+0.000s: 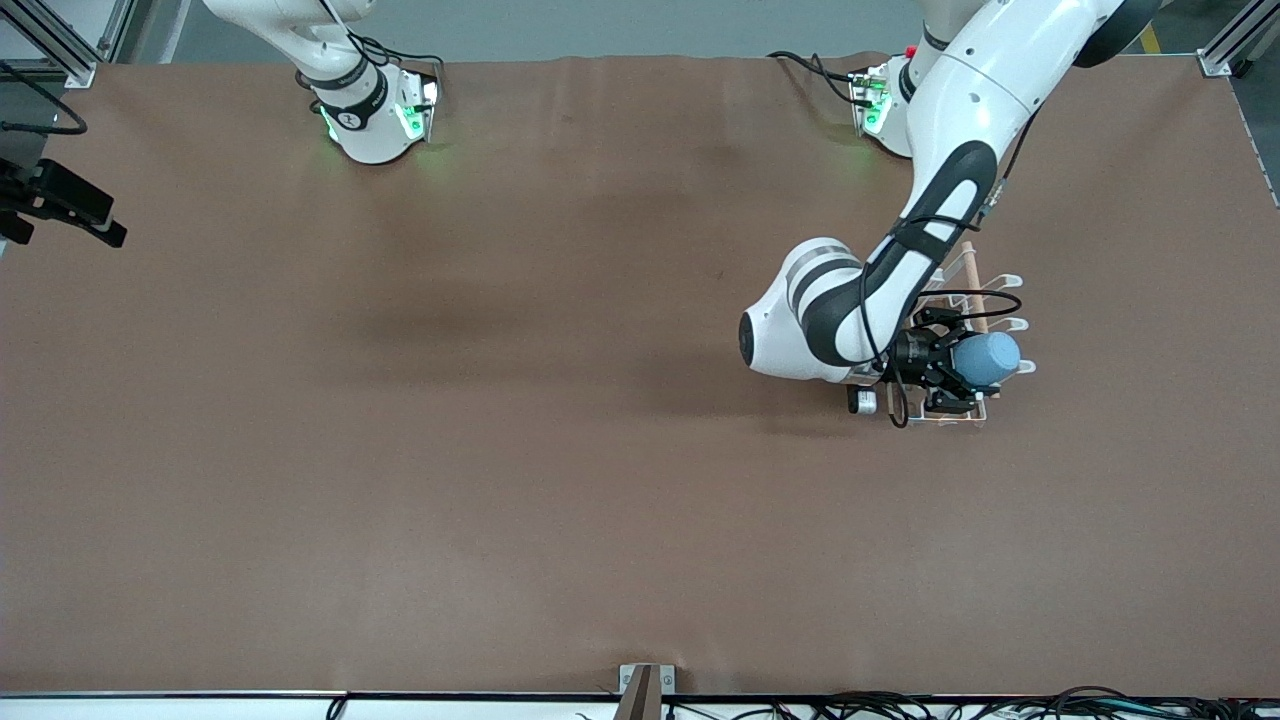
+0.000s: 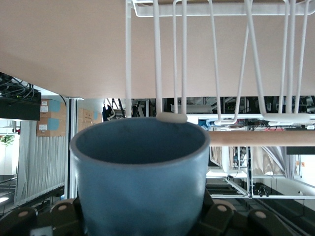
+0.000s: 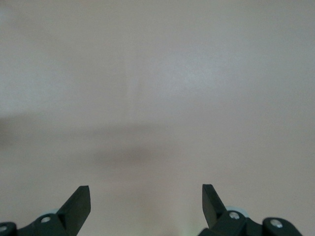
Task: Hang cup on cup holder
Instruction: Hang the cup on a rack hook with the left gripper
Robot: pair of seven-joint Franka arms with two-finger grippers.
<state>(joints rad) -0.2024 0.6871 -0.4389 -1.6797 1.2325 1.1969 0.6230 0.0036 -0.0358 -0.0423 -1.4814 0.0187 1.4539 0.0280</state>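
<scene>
My left gripper is shut on the light-blue cup, holding it upside down over the white wire cup holder. In the left wrist view the cup fills the foreground and the fingers show on both sides of it. Its open mouth faces the cup holder's wires, and one flat prong tip sits right at the cup's rim. The wooden dowel bar runs beside the rim. My right gripper is open over bare brown table, with nothing between its fingers.
The brown table cover stretches wide toward the right arm's end. My black right gripper juts over the table edge at that end. Cables lie along the edge nearest the front camera.
</scene>
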